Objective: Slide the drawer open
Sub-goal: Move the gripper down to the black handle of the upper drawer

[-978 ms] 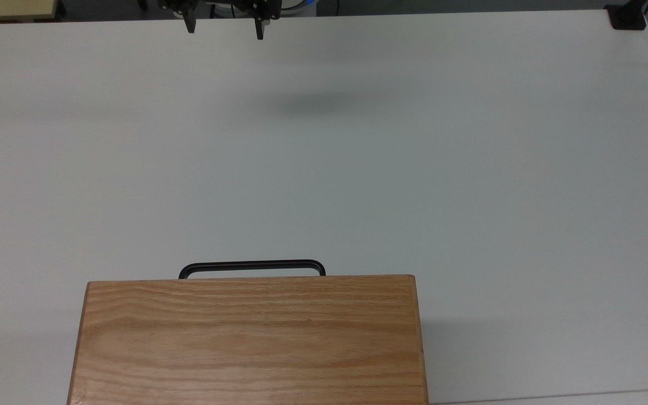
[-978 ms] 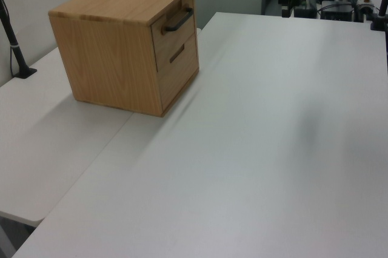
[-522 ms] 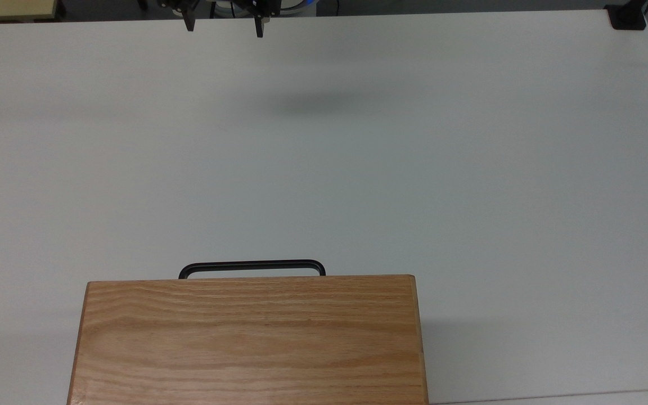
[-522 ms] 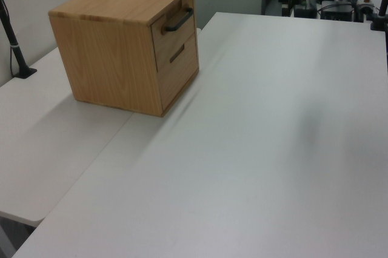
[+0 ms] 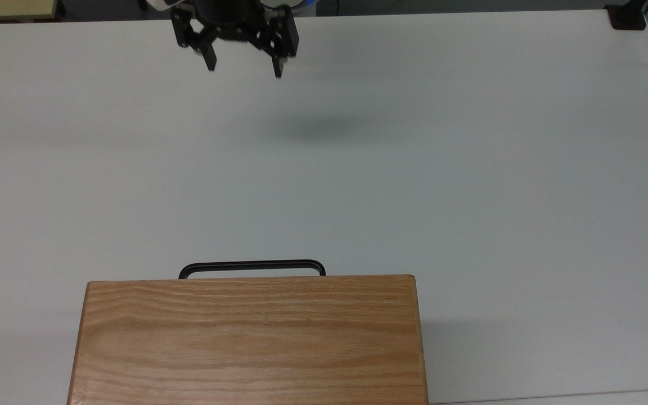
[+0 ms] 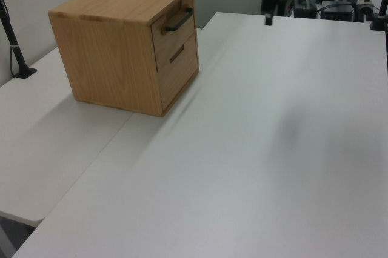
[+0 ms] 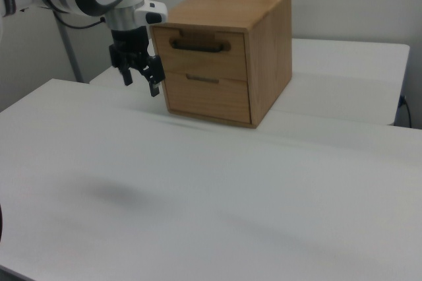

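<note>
In the top view, the hand (image 5: 243,66) hangs at the upper middle of the frame, over the far part of the white desk (image 5: 470,169), its two fingers (image 5: 210,61) spread wide and holding nothing. The cabinet (image 5: 251,337) fills the lower middle of the frame, and the drawer's black handle (image 5: 251,265) juts from its upper edge. The handle's long axis runs left to right, about parallel to the line between the two fingertips. The handle lies almost straight down the frame from the hand, well apart from it, with bare desk between.

In the left view, the cabinet sits at the upper left, and the drawer (image 6: 176,28) is the upper of two fronts on its right face, closed flush, with the handle near its top. The hand (image 6: 268,16) is at the top edge, right of the cabinet and well apart from it.

In the right view, the hand (image 7: 140,81) hangs at the upper left, fingers apart, in front of the cabinet's left edge. The drawer (image 7: 201,45) lies to its right and a little higher in the frame. The coming move likely carries the hand to the handle, then pulls away from the cabinet.
</note>
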